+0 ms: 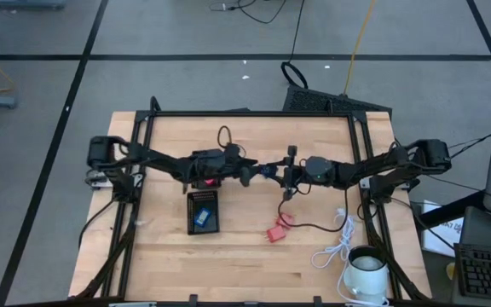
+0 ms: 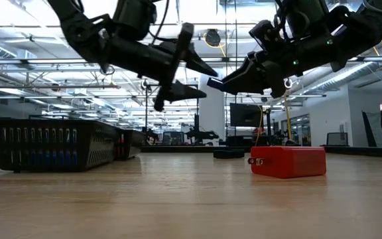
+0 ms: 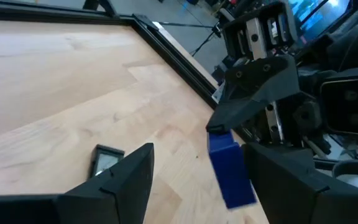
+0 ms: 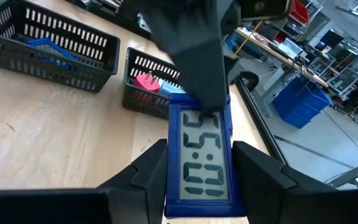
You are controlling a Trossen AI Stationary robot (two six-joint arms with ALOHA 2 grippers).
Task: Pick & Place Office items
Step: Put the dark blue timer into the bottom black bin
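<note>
Both grippers meet above the middle of the table. My right gripper (image 1: 278, 175) (image 4: 199, 149) is shut on a blue digital clock (image 4: 199, 168) (image 1: 267, 171) (image 2: 215, 83). My left gripper (image 1: 254, 173) (image 3: 197, 152) is open, with a finger on either side of the clock's free end (image 3: 229, 171). A red charger block (image 1: 278, 230) (image 2: 287, 161) lies flat on the wood nearer the front edge. A small dark-framed piece (image 3: 107, 158) lies on the table below the grippers. My right gripper pinches the blue clock by its two long side edges (image 4: 169, 180), the fingers lying along it. It comes level from the table's right. The clock is lifted clear, its display turned to the wrist camera, its far half sticking out past the fingertips. My left gripper has one finger (image 3: 278, 174) close against the clock's free end. I cannot tell whether it touches.
A black slotted tray (image 1: 203, 213) (image 4: 48, 46) holding a blue piece stands left of centre. A smaller basket (image 4: 151, 87) with a red piece sits under the left arm. A white coiled cable (image 1: 335, 247) and a white mug (image 1: 366, 271) occupy the near right corner.
</note>
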